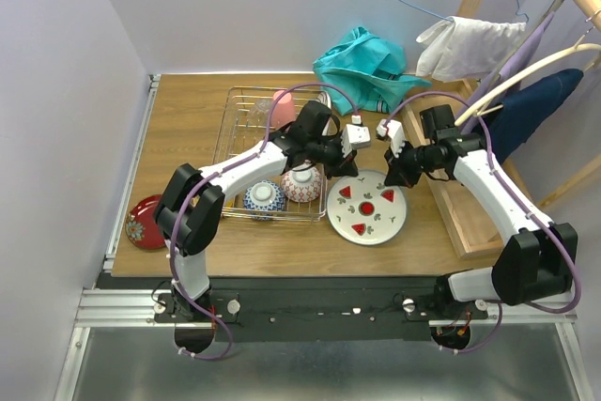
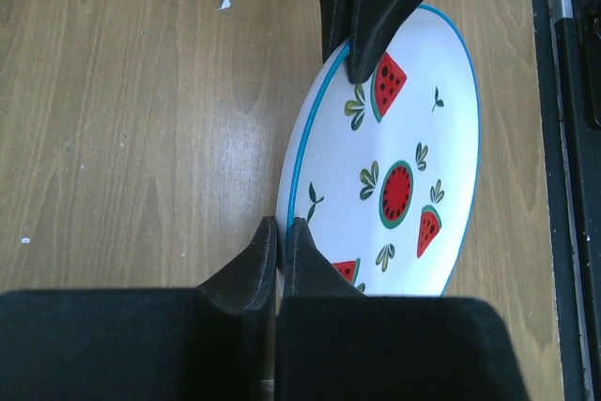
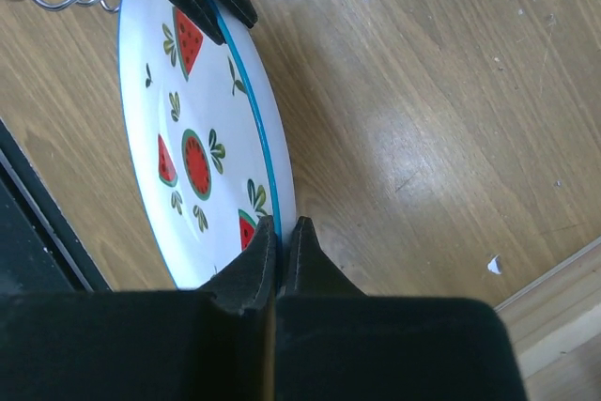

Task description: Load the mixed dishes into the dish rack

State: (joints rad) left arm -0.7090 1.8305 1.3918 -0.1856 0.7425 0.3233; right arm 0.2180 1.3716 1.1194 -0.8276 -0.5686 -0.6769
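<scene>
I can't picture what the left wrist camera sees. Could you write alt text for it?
A white, blue-rimmed watermelon plate over a wooden table is pinched at two spots along the same edge by two black pincers. The left pincer closes on its rim at the bottom of the view, the right pincer at the top.

Watermelon plate (image 1: 367,207) R of rack (image 1: 225,129) (2 bowls (image 1: 302,183) inside).

You're looking at one watermelon plate (image 1: 367,218), two bowls, namely one blue-patterned bowl (image 1: 265,199) and one red-patterned bowl (image 1: 301,185), one pink cup (image 1: 283,103), one red saucer (image 1: 146,223), one wire dish rack (image 1: 225,129) and one teal cloth (image 1: 362,68).
</scene>
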